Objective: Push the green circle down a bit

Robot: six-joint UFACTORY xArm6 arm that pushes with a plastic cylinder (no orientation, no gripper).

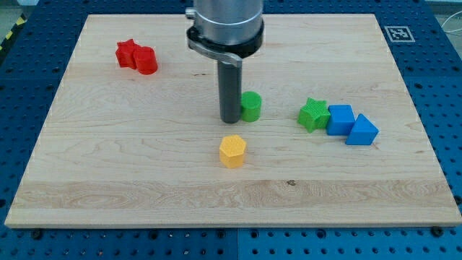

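And there's the arm's end: a broad, brushed silver-grey metal cylinder point(225, 25) with a darker grey collar band around its base, a small lip jutting at one side. Below it runs the straight dark grey matte rod point(230, 87), smooth and unmarked, ending at my tip point(230, 120).

No readable text; only a black-and-white square marker point(396, 33) on the blue table just outside the board's point(144, 180) top-right corner.

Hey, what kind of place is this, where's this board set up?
Most likely a robotics lab bench: a wooden board rests on a blue perforated table, a printed marker tag sits at its corner, and my tip stands beside the green circle.
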